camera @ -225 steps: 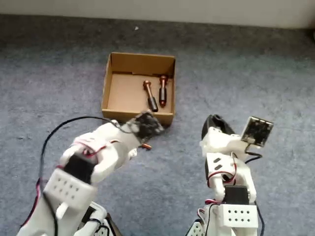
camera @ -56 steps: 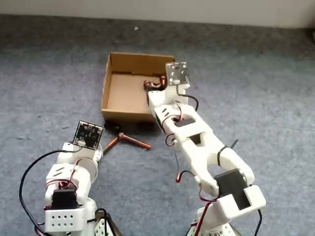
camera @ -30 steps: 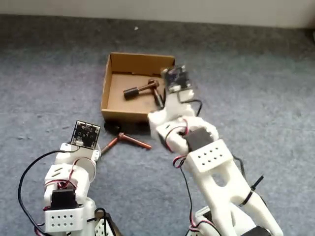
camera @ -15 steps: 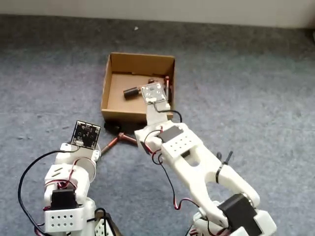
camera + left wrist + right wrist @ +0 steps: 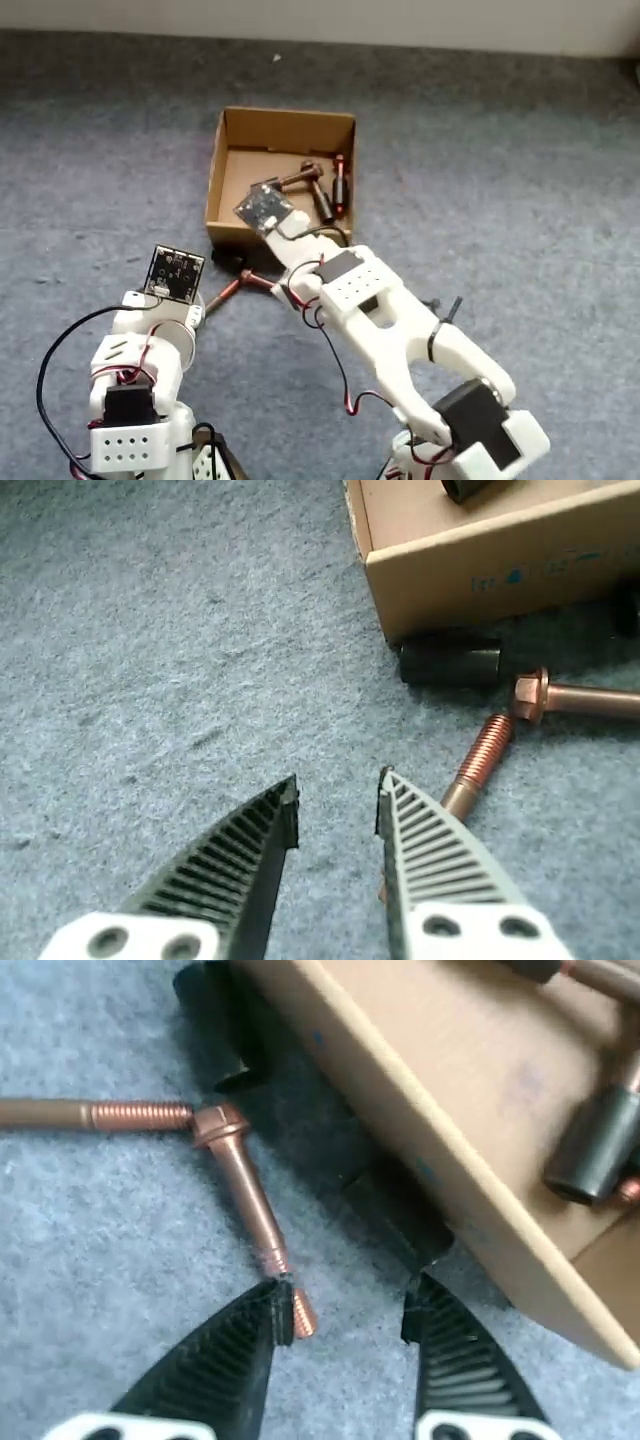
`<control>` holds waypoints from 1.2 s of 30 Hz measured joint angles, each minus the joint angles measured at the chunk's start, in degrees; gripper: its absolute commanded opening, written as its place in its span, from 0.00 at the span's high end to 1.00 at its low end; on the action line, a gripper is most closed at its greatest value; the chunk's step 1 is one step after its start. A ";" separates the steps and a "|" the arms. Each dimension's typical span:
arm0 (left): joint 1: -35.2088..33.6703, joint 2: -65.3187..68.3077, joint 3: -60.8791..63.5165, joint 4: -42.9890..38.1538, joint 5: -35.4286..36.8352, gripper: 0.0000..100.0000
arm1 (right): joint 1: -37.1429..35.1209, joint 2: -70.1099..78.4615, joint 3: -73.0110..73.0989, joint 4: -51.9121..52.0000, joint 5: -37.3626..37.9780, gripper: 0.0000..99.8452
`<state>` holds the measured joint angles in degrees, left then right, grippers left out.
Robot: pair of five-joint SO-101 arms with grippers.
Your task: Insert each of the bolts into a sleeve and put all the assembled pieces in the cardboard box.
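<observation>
Pictured with right end effector (image 5: pixel 348 1308) half open, empty, at the threaded tip of a copper bolt (image 5: pixel 245 1195) lying at 6 o'clock of the cardboard box (image 5: pixel 400 1110), shank running toward the black sleeve (image 5: pixel 215 1020); left end effector (image 5: pixel 338 795) open, farther off

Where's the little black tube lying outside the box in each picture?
High view: black sleeve on the carpet beside the cardboard box's front wall, near its left corner.
Left wrist view: black sleeve beside the box wall, next to a bolt's hex head.
Right wrist view: black sleeve beside the box wall, just beyond that hex head.
Shared landmark: the hex head touching the other bolt's threads.
</observation>
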<state>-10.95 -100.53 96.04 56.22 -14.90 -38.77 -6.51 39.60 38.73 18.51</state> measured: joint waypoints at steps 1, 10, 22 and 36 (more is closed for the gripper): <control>0.00 0.00 0.00 0.00 0.00 0.85 | -0.18 1.32 -0.62 0.00 0.97 0.83; 0.00 0.00 0.00 0.00 0.00 0.85 | -1.05 7.21 -7.91 0.00 6.95 0.83; 0.00 0.00 0.00 0.00 0.00 0.85 | -0.70 11.69 -10.37 -0.44 11.78 0.83; 0.00 0.00 0.00 0.00 0.00 0.85 | 1.23 18.64 -15.30 3.16 12.04 0.84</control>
<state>-10.95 -100.53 96.04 56.22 -14.90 -37.54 12.13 24.31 41.89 30.55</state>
